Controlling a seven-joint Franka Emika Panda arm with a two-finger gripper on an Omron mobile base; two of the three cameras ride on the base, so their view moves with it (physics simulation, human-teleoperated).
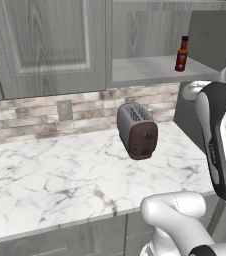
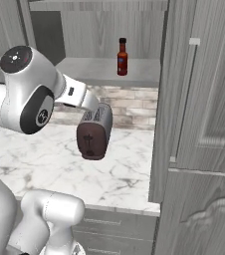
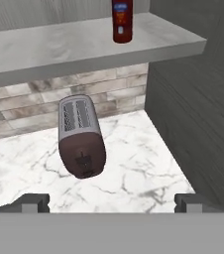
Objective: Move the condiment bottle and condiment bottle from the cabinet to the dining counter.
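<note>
While the tool (image 3: 111, 201) hangs with its fingertips (image 3: 32, 202) set wide apart and nothing between them, one condiment bottle (image 3: 122, 20) stands upright above and beyond it on the open cabinet shelf (image 3: 49, 47), near the shelf's front edge. One toaster (image 3: 81, 136) stands on the marble counter (image 3: 134, 171) below the shelf, between tool and brick backsplash (image 3: 109, 87). Bare shelf lies left of the bottle; a grey cabinet wall (image 3: 198, 114) closes the right side.

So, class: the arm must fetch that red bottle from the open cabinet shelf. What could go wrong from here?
1. The condiment bottle stands tall and narrow near the shelf's front edge; a clumsy approach by the open gripper might topple it.
2. The toaster sits below on the counter; a dropped bottle could strike it.
</note>
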